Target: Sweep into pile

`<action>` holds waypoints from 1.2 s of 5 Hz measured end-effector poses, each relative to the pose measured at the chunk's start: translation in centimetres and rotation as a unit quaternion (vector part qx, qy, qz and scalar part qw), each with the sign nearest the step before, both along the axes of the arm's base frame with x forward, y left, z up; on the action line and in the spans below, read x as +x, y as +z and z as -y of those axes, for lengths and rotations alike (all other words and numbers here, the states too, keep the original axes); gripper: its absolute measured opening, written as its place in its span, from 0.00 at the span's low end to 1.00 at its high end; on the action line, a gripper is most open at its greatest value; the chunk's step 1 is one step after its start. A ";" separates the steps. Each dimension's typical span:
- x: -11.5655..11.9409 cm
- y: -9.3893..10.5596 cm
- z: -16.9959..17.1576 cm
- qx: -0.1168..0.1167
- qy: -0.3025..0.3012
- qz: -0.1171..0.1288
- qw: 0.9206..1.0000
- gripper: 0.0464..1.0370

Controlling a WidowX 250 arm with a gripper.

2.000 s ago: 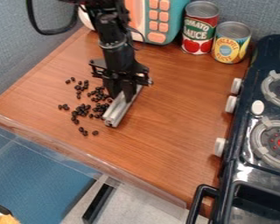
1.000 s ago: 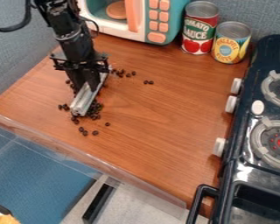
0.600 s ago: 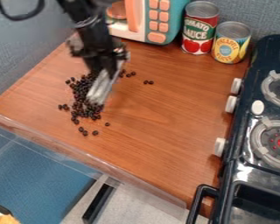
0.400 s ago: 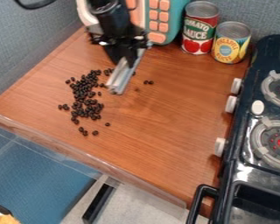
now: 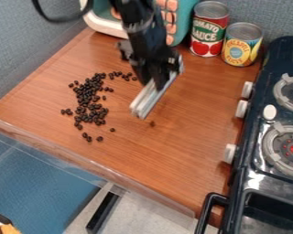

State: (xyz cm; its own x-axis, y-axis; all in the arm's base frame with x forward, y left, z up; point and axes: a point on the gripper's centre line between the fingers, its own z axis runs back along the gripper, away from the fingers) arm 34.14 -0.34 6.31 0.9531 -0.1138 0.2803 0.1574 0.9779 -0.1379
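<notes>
The hand (image 5: pixel 155 81) is closed on a metal bar (image 5: pixel 150 99), which slants over the middle of the table (image 5: pixel 173 141); I cannot tell if the bar touches the wood. The black beans (image 5: pixel 86 97) lie left of the bar, in one uneven heap with some loose ones around it. A few are nearer to the front edge. Between the bar and the stove (image 5: pixel 253 141) at the right edge there is a wide stretch of wood. Two cans (image 5: pixel 208 39) stand at the far edge, beside the toy microwave (image 5: pixel 187 23).
</notes>
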 end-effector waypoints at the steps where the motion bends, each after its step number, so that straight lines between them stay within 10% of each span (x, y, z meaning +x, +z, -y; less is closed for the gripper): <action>1: -1.3 -1.2 0.2 0.005 -0.021 -0.017 1.000 0.29; 6: -6.7 -3.9 -3.5 -0.009 -0.042 -0.066 0.997 0.29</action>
State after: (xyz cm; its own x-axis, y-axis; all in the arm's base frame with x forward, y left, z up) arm 27.41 3.20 2.42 0.9692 -0.1905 0.1559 0.2174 0.9594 -0.1795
